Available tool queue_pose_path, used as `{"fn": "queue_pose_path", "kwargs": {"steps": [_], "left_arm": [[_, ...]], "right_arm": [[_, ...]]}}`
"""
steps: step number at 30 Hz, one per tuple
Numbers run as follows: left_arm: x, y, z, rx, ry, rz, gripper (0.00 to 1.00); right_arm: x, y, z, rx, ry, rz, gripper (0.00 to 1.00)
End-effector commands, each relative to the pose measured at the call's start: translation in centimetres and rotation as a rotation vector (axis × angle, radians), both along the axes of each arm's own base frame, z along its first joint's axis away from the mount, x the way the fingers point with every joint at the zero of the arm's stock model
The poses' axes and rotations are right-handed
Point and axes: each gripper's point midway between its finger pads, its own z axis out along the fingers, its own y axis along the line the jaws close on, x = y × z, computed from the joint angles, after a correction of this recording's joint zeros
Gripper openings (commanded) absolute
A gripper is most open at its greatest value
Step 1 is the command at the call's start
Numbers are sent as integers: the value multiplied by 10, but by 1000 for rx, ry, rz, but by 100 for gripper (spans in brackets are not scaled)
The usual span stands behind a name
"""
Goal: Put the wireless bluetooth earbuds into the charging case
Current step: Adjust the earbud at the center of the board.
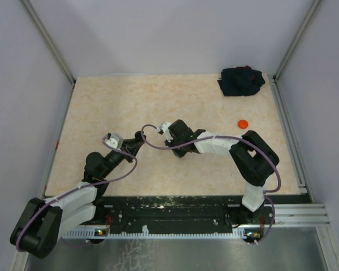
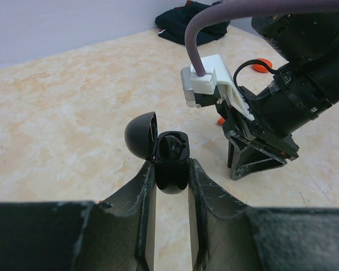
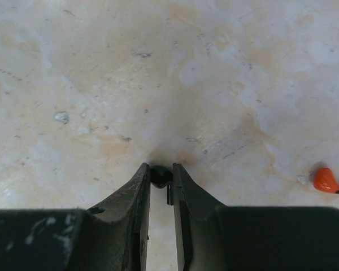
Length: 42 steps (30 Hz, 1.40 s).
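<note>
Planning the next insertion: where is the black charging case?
Left wrist view, centre: the open black charging case is clamped between the left gripper's fingers, the right gripper close on its right.

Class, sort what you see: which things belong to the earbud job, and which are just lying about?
Job: black charging case, lid open, in the left gripper; black earbud pinched by the right gripper; red earbud on the table.
Lying about: black cloth bundle; red puck.

On the beige table (image 1: pixel 130 101), a crumpled dark cloth (image 1: pixel 242 82) sits far right, an orange puck (image 1: pixel 243 122) nearer.
</note>
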Motion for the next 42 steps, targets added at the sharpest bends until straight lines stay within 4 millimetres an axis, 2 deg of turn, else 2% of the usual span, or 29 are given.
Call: {"fn": "queue_pose_path", "kwargs": {"steps": [1,7,14,27,33,42], "left_arm": [[-3,-1,3,-14,-11,-7,0],[-2,4,4,-21,-18,19,0],[1,11,6,-29,-19,64,0],[3,17,6,-33,-14,106,0],[3,18,7,-35,-15,109,0],[3,18,7,-36,-16,107,0]], "right_arm": [[21,-25,15,-135,-127,-136,17],[42,-74,30,-350,-303,-376,12],[41,-109,38,-488,-443,-591,12],[2,-107,-13,-710,-472,-622,13],[-12,-83,-20,-639,-420,-565,21],[-19,-53,-16,-499,-313,-510,30]]}}
